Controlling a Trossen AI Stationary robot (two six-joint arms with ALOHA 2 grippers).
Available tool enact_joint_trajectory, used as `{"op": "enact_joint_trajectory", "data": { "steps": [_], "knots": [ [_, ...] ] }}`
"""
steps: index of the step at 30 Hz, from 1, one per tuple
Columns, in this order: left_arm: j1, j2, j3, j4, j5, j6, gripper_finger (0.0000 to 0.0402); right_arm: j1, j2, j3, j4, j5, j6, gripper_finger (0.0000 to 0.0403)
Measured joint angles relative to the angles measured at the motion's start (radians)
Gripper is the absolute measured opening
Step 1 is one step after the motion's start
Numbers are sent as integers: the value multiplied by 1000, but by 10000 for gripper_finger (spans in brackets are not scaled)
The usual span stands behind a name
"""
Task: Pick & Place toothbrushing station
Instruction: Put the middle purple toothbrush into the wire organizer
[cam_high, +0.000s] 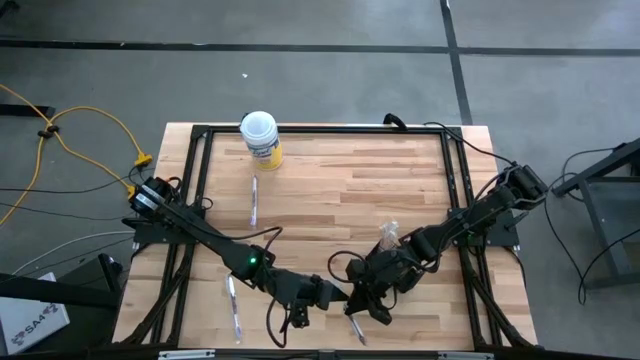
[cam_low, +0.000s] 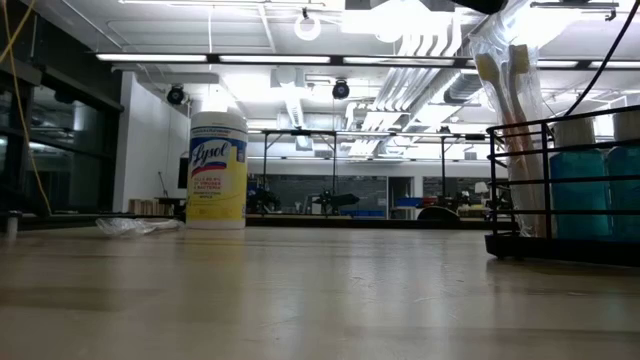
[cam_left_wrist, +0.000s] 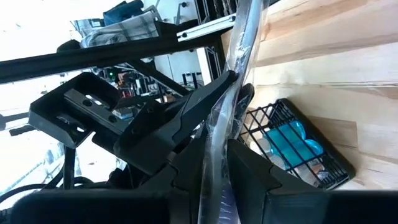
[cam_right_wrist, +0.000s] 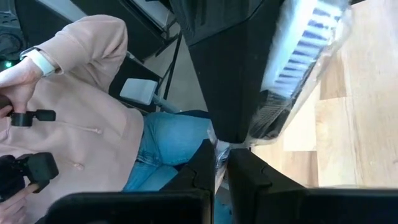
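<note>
My right pincer (cam_high: 352, 322), near the table's front edge, pinched together on 1 wrapped toothbrush (cam_right_wrist: 309, 56). My left pincer (cam_high: 327, 295), just beside it to the left, fingers around the same kind of clear wrapper (cam_left_wrist: 219, 134); whether they grip it or stand loose I cannot tell. Black wire holder (cam_low: 560, 190) close by on the wooden table (cam_high: 350, 190), carrying 2 blue bottles (cam_low: 577, 190) and wrapped brushes. Yellow-labelled canister (cam_high: 260, 138) at the far edge, well apart. 1 person in a pink top (cam_right_wrist: 74, 106) beyond the table.
</note>
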Motion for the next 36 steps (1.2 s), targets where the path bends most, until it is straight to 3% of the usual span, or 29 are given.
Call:
{"op": "enact_joint_trajectory", "data": {
  "steps": [15, 23, 36],
  "knots": [
    [-45, 0, 0, -24, -24, -23, 68, 0, 0, 0, 4, 25, 19, 13],
    [-81, 0, 0, -24, -95, -33, 68, 0, 0, 1, -5, 28, 19, 13],
    [-103, -71, -1, -95, -144, -615, 67, 0, -115, 1, -190, 161, -63, 13]
  ]
}}
